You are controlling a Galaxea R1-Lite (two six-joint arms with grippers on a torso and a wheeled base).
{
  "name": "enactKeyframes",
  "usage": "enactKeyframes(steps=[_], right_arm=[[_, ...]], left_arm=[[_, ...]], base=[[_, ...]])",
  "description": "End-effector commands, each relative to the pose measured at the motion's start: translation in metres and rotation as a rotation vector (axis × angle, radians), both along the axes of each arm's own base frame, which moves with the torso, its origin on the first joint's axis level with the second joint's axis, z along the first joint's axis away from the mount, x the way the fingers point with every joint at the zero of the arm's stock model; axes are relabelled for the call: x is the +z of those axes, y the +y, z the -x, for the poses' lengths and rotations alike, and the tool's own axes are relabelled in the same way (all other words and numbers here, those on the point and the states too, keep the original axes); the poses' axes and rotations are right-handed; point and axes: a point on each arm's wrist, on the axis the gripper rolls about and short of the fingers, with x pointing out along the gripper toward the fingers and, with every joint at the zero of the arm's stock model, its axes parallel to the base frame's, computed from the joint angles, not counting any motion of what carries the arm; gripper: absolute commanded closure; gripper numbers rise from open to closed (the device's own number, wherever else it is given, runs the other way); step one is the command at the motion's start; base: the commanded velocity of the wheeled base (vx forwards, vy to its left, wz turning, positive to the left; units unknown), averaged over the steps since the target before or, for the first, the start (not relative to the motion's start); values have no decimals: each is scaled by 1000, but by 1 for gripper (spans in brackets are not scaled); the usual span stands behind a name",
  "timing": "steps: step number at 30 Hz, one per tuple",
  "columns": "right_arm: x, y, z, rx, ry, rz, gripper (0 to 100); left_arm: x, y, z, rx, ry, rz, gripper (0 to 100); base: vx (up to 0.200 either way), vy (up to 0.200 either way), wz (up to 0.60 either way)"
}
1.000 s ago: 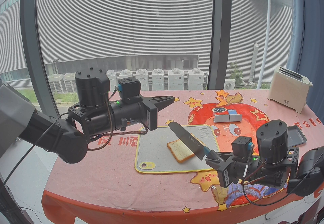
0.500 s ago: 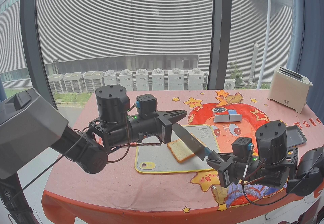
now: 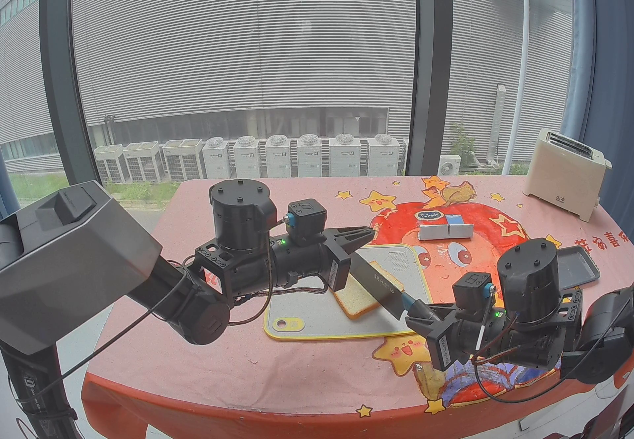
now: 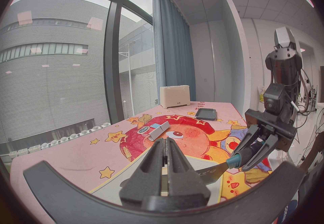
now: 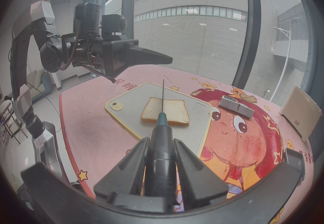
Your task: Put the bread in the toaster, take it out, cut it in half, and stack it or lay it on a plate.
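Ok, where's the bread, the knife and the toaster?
bread (image 5: 175,110): right wrist view, on its top face.
knife (image 3: 378,280): head view, middle of the blade.
toaster (image 3: 566,176): head view, on its front side.

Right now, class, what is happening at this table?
The right gripper holds a knife by its handle, the blade poised over a slice of bread lying on the cutting board; the slice looks uncut. The left gripper, shut and empty, hovers beside the blade above the board. The toaster and a dark plate stand off to the right.
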Motion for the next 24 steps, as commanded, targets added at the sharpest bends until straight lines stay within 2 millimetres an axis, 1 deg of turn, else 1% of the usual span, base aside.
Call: enactKeyframes(steps=[1,3,9,12,17,18,24], right_arm=[[0,0,0,-2,1,0,100],[1,0,0,-2,0,-1,100],[1,0,1,2,1,0,100],[0,1,0,1,2,2,100],[1,1,1,4,1,0,100],[0,0,0,-2,2,2,100],[0,0,1,1,3,3,100]], left_arm=[[-11,-3,-3,1,4,-22,100],[-15,-5,-5,0,9,-27,100],[-18,-7,-4,-7,16,-32,100],[-25,-10,-5,-11,24,-39,100],[-26,-10,-5,-10,17,-33,100],[-31,-11,-6,-11,26,-41,100],[-34,-11,-6,-12,34,-46,100]], base=[[0,0,0],[0,0,0],[0,0,0],[0,0,0],[0,0,0],[0,0,0],[0,0,0]])
